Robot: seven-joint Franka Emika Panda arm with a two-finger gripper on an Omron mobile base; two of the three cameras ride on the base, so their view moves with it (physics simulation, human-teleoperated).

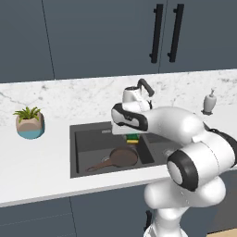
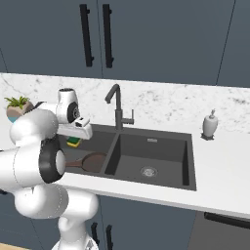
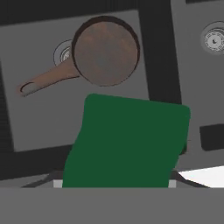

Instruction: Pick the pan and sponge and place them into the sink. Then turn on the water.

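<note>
In the left base view, the pan (image 1: 121, 158) already lies on the floor of the sink's (image 1: 81, 152) left basin, its handle pointing toward the front left corner of that basin. The arm reaches over the sink, and just below its wrist a sliver of the sponge (image 1: 132, 137), yellow and green, hangs above the basin near the divider. A potted plant (image 1: 30, 122) stands on the tabletop (image 1: 37, 171) toward its left edge, and a soap dispenser (image 1: 209, 102) toward the back right.

In the right base view, the sponge (image 2: 73, 141) peeks out under the pincer (image 2: 77, 135), over the back part of the left basin, with the pan (image 2: 93, 160) lower and nearer the front rim. The gooseneck faucet (image 2: 116, 105) stands behind the divider; no stream comes from it.

In the hand view, the sponge's green face (image 3: 129, 142) sits close to the lens, clamped between the half-closed fingers, with the pan (image 3: 106, 51) below it on the basin floor.

By my judgement the pan step is done; the sponge remains to be released into the sink, and then the water turned on
</note>
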